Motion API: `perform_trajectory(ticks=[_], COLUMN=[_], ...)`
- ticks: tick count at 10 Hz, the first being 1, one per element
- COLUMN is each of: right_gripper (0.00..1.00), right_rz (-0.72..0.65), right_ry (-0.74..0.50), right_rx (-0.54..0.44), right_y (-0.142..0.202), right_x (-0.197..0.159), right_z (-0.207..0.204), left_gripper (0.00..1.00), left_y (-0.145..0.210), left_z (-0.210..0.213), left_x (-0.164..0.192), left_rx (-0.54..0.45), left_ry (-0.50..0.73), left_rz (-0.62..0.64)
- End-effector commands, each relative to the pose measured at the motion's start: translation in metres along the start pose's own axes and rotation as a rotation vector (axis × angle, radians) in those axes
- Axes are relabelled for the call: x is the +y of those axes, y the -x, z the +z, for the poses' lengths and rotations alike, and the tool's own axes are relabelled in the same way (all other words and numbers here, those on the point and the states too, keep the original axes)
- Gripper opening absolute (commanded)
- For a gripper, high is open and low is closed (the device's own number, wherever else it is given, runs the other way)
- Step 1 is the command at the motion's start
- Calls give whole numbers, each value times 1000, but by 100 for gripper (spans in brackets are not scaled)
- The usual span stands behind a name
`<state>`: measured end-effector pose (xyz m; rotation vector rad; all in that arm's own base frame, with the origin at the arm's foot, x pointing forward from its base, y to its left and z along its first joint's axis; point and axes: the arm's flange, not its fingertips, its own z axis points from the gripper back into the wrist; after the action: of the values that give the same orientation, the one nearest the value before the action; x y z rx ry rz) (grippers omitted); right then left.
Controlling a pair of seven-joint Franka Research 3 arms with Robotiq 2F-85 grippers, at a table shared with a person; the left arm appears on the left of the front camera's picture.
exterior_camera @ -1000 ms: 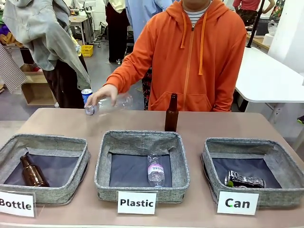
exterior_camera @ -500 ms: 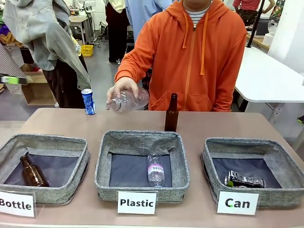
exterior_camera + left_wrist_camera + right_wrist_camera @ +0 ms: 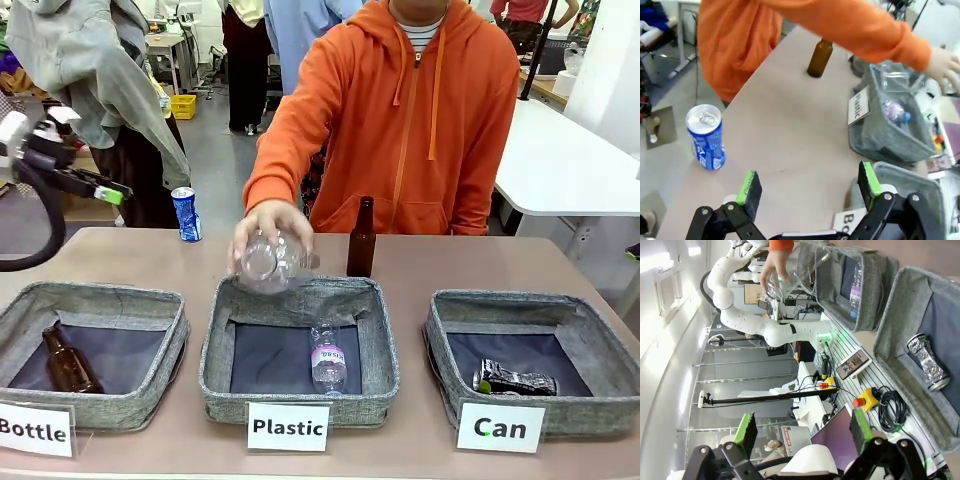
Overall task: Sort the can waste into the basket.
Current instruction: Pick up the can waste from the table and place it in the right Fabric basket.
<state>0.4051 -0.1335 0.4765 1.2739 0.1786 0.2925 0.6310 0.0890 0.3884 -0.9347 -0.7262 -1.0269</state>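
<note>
Two cans on your board. The blue can [image 3: 184, 214] stands upright at the far left of the desk [image 3: 450, 260], well apart from the "Can" basket [image 3: 578, 414] at the right end. The dark can [image 3: 515, 379] lies on its side inside that basket, toward the front of the dark lining.

Your left gripper [image 3: 106, 190] hangs in the air off the desk's far left corner, near the blue can but clear of it. From the left wrist camera its jaws stand wide with nothing between them, and the blue can sits ahead, off to the picture's left.

Your right gripper [image 3: 802, 427] is spread wide too, and empty. In its view the dark can lies in the basket, well ahead.

Across the desk, the person's hand [image 3: 268, 222] holds a clear plastic bottle [image 3: 268, 262] over the far rim of the "Plastic" bin [image 3: 300, 410], where another clear bottle [image 3: 326, 358] lies. A brown bottle [image 3: 361, 238] stands upright just behind that bin. A second brown bottle [image 3: 68, 365] lies in the "Bottle" bin [image 3: 100, 400].
</note>
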Motion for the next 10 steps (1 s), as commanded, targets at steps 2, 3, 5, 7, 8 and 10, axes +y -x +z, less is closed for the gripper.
perform_trajectory(ticks=[2, 3, 5, 7, 8, 10], right_gripper=[100, 100, 100, 100, 100, 100], right_rz=[20, 20, 20, 20, 20, 20], right_ry=[9, 9, 9, 9, 9, 9], right_rx=[-5, -5, -5, -5, -5, -5], right_y=[3, 3, 3, 3, 3, 3], right_x=[-1, -1, -1, -1, -1, -1], right_z=[-3, -3, -3, -3, -3, -3], left_gripper=[100, 100, 100, 100, 100, 100], left_y=[3, -2, 4, 7, 8, 14], left_z=[-20, -28, -24, -31, -33, -34], left_x=[31, 41, 19, 31, 46, 70], left_rx=[92, 37, 68, 61, 22, 11], left_ry=[98, 106, 43, 64, -5, -97], left_rz=[-72, -14, -39, -40, -84, -220])
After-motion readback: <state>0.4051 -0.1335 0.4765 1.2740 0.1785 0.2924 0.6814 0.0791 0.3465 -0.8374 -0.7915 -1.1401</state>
